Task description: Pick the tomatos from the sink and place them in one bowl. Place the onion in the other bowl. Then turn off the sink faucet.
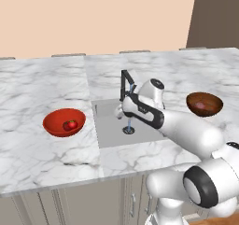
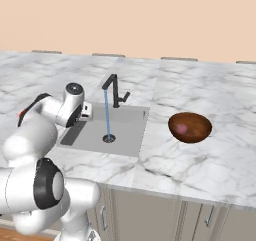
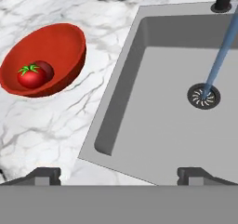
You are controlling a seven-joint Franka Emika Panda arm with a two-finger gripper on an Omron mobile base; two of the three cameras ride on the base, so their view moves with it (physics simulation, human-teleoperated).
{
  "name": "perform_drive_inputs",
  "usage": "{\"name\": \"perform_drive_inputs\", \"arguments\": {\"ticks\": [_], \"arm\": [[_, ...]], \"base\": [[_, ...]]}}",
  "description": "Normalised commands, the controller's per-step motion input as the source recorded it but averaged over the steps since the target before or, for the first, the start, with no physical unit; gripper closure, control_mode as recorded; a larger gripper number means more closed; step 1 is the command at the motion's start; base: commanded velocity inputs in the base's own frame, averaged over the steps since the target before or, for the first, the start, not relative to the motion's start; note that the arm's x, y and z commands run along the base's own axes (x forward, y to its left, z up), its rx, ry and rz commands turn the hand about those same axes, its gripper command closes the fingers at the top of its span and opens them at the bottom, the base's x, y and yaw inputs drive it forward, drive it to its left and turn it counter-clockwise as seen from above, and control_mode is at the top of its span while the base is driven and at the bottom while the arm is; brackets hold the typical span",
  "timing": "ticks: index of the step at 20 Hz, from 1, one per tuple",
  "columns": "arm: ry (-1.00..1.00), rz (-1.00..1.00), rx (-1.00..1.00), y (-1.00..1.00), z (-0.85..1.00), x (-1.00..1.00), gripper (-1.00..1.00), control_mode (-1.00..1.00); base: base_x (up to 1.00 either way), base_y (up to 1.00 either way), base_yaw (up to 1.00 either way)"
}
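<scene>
Over the sink [image 3: 153, 125], the gripper [image 3: 120, 174] is hovering with fingers spread wide, gripping nothing. Both tomatoes [image 3: 31, 75] are sitting together in the red bowl [image 3: 60, 42] at 10 o'clock in the hand view, on the marble counter [image 1: 42, 84]. Water [image 2: 106, 112] is running from the black faucet [image 2: 114, 89] into the drain [image 3: 203, 96]. At 3 o'clock of the sink in the right base view, the onion [image 2: 181, 128] is lying inside the brown bowl [image 2: 196, 122].

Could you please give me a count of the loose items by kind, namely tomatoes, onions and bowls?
Tomatoes: 2, a bright tomato and a darker tomato behind it, both in the red bowl.
Onions: 1, the onion in the brown bowl.
Bowls: 2.
Total: 5.
</scene>
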Motion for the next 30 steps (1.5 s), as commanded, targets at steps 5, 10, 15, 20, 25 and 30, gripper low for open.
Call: {"name": "perform_drive_inputs", "arguments": {"ticks": [5,10,15,20,25,30], "arm": [[0.00,0.00,0.00,-0.81,0.00,0.02,-1.00,-1.00],[-0.04,0.01,0.01,-0.76,0.00,0.21,-1.00,-1.00],[-0.13,0.06,0.04,-0.63,0.00,0.42,-1.00,-1.00],[-0.18,0.11,0.07,-0.49,0.00,0.45,-1.00,-1.00],[-0.22,0.15,0.07,-0.28,0.00,0.39,-1.00,-1.00],[-0.19,0.10,0.07,-0.16,0.00,0.34,-1.00,-1.00]], "base": [[0.00,0.00,0.00],[0.00,0.00,0.00],[0.00,0.00,0.00],[0.00,0.00,0.00],[0.00,0.00,0.00],[0.00,0.00,0.00]]}}
